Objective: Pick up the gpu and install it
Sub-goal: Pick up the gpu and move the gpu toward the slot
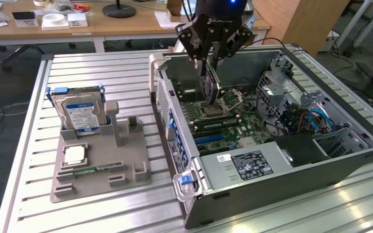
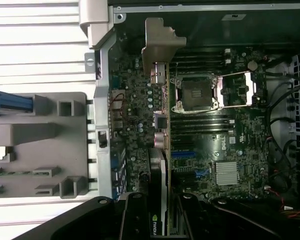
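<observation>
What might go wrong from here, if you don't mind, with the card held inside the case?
1. The graphics card hangs edge-down from the gripper right by the processor socket; lowering here might strike it.
2. The card seems to run crosswise to the blue slots, so it might not seat.
3. Its metal bracket sits near the case wall and could catch.
</observation>
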Controlling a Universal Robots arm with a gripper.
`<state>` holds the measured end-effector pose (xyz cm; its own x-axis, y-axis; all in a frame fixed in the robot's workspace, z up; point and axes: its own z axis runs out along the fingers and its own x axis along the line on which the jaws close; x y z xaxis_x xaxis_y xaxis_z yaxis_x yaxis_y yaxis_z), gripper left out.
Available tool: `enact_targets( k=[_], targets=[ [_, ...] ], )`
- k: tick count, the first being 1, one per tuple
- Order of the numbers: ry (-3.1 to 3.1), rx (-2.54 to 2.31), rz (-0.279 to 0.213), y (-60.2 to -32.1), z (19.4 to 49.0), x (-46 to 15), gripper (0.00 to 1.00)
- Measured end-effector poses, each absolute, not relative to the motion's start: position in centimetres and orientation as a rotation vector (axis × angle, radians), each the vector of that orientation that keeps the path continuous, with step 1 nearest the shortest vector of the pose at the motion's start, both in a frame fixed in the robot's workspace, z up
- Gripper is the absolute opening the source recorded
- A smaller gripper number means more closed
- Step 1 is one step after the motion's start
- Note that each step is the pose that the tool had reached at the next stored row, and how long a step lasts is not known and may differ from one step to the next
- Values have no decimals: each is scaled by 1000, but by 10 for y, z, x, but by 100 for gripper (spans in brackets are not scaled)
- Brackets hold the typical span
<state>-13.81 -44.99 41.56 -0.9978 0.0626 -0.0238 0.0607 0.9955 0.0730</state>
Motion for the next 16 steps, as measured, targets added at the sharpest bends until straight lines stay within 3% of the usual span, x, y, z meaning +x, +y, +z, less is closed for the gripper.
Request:
enact_targets(
  k=[16],
  targets=[
    [3112,96,113,-448,416,-100,27]
  ],
)
